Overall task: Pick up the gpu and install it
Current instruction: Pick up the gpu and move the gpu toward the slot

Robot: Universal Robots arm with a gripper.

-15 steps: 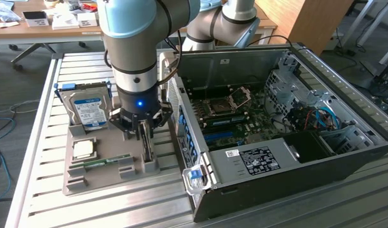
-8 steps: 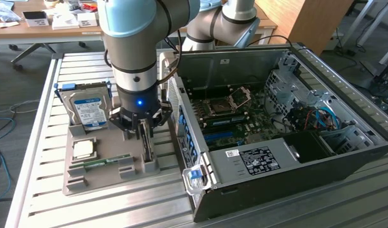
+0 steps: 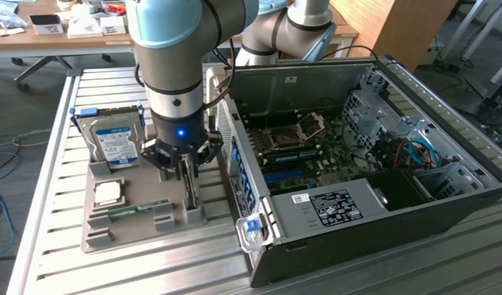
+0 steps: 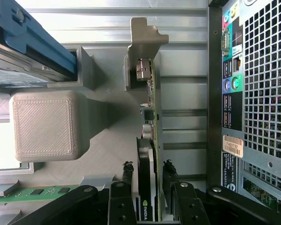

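Observation:
The gpu (image 3: pixel 187 187) stands on edge in a slot of the grey holder tray (image 3: pixel 136 236), just beside the open PC case (image 3: pixel 358 153). In the wrist view the gpu (image 4: pixel 147 126) shows its dark face, its green board edge and its silver end bracket (image 4: pixel 143 35) at the far end. My gripper (image 3: pixel 185 169) is lowered straight over the card. Its black fingers (image 4: pixel 126 180) stand one on each side of the card, with a narrow gap showing on either side, so my gripper (image 4: pixel 147 168) is open around it. The card rests in its slot.
A silver hard drive (image 3: pixel 115 141) with a blue-white label stands upright in the tray, with a CPU (image 3: pixel 109 193) and a green RAM stick (image 3: pixel 140 209) in front of it. The case's motherboard (image 3: pixel 309 147) lies exposed. The case's rear panel (image 4: pixel 253 93) is close beside the card.

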